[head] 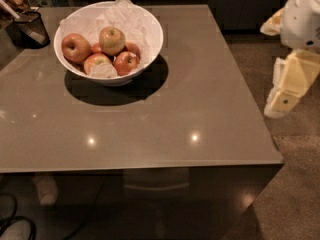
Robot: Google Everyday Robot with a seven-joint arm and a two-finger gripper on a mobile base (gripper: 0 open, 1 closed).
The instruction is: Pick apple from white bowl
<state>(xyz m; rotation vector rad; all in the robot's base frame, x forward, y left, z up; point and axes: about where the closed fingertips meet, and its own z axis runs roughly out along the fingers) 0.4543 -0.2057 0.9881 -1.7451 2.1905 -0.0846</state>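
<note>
The white bowl (150, 31) stands at the table's far left, lined with crumpled white paper. Several apples lie in it. The apple (112, 39), pale yellow-green with a light blush, sits on top near the middle. A bigger orange-red apple (76, 47) lies to its left and darker red apples (126, 62) lie in front. My gripper (286, 86), cream-coloured, hangs at the right edge of the view. It is beyond the table's right side and far from the bowl, and holds nothing that I can see.
A small dark mesh cup (30, 28) with utensils stands left of the bowl at the table's far left corner. The grey-brown table (190, 109) spreads between the bowl and my gripper. Dark cabinets line the back and speckled floor lies to the right.
</note>
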